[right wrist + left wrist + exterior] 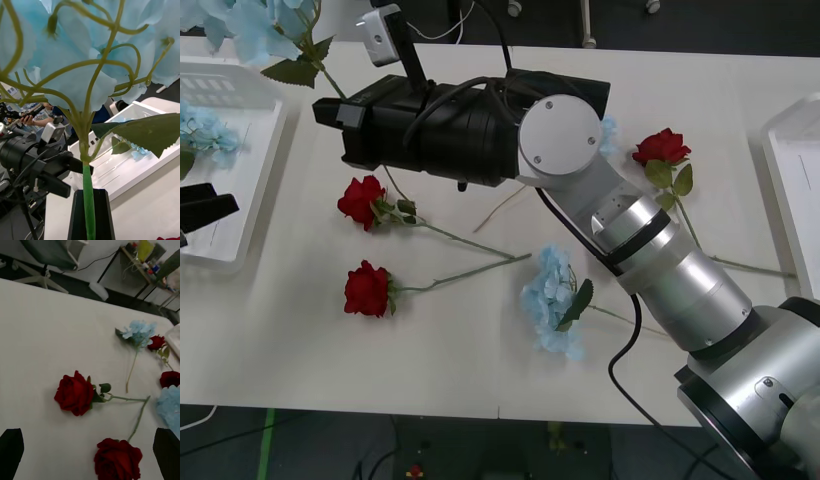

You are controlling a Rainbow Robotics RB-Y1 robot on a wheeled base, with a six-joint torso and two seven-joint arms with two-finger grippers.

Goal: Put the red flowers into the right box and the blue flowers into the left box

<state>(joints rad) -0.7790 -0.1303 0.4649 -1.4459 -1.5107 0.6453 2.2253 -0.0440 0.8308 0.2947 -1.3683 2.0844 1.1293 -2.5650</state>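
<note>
Blue flowers (pixel 75 56): one stem sat clenched in right gripper (pixel 89 215), carried toward left box (pixel 242 215), probably for drop-in. Left gripper (pixel 90 450) moved released beside that box.

Wide white matte tabletop (pixel 480 330), with dark grey floor (pixel 310 440) below its near edge and a green tape strip (pixel 265 445) on it. Beyond the far edge, white star-shaped chair base (pixel 35 277) under a dark green seat (pixel 50 253), and a cluttered dark-framed shelf (pixel 144 268).
</note>
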